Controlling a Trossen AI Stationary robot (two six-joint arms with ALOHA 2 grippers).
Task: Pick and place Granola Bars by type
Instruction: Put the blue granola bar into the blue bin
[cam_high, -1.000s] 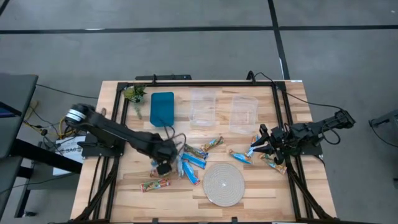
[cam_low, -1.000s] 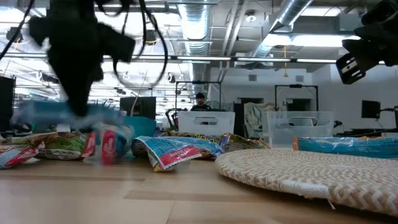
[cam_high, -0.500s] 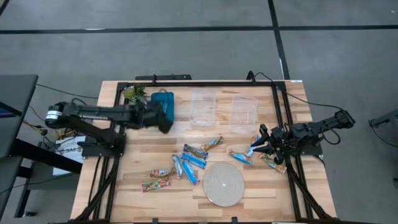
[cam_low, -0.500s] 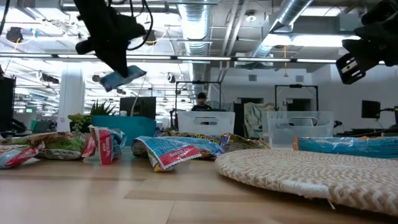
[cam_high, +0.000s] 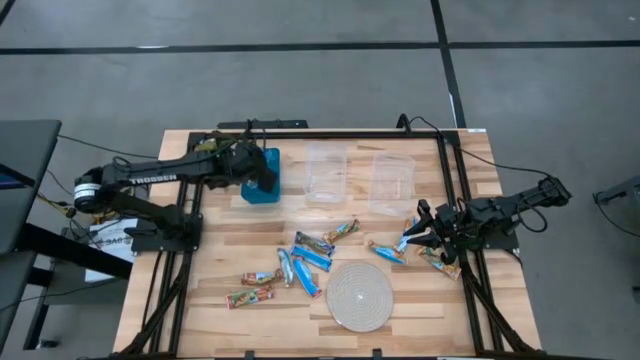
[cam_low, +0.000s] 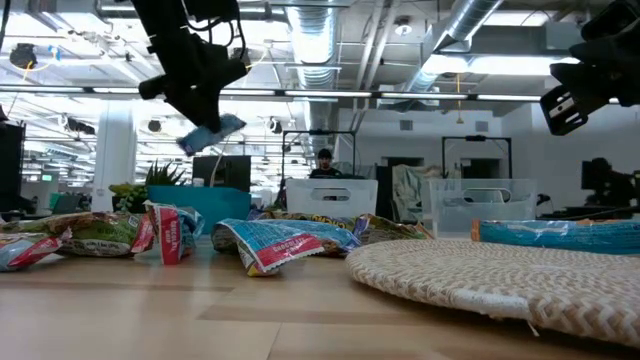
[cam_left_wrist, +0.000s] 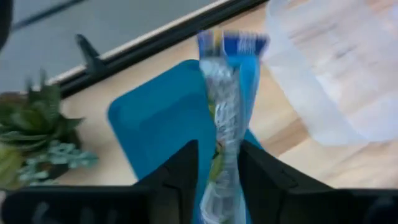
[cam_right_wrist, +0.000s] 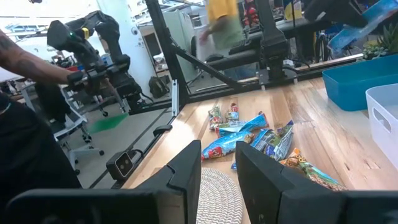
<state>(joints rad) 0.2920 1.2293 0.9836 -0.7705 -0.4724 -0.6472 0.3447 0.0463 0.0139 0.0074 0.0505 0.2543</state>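
Observation:
My left gripper (cam_high: 262, 182) hangs over the blue bin (cam_high: 262, 165) at the far left and is opening to let go of a blue granola bar (cam_left_wrist: 225, 118), which also shows in the low view (cam_low: 212, 133). More granola bars lie on the table: blue ones (cam_high: 312, 262), red-green ones (cam_high: 250, 295) and tan ones (cam_high: 345, 230). My right gripper (cam_high: 410, 240) waits at the right, above bars lying there (cam_high: 385, 250). Its fingers stand a little apart with nothing between them (cam_right_wrist: 217, 168). My left gripper is opening its two fingers (cam_left_wrist: 186, 168) from the blue bar's flat sides (cam_left_wrist: 219, 155). The bar's far end (cam_left_wrist: 231, 45) sticks out past the fingertips. The fingers come from above, slanting. The bar hangs tilted below them, clear of the bin.
Two clear plastic bins (cam_high: 326, 172) (cam_high: 392, 182) stand beside the blue bin at the far edge. A round white woven disc (cam_high: 360, 295) lies near the front. A small plant (cam_high: 215, 150) sits at the far left corner. A person shows in the room beyond (cam_right_wrist: 25, 124).
My left gripper has lifted a blue bar out of the pile at the table's middle. It has carried the bar up and toward the far edge, until it came over the blue bin. The other bars and my right gripper have stayed where they were.

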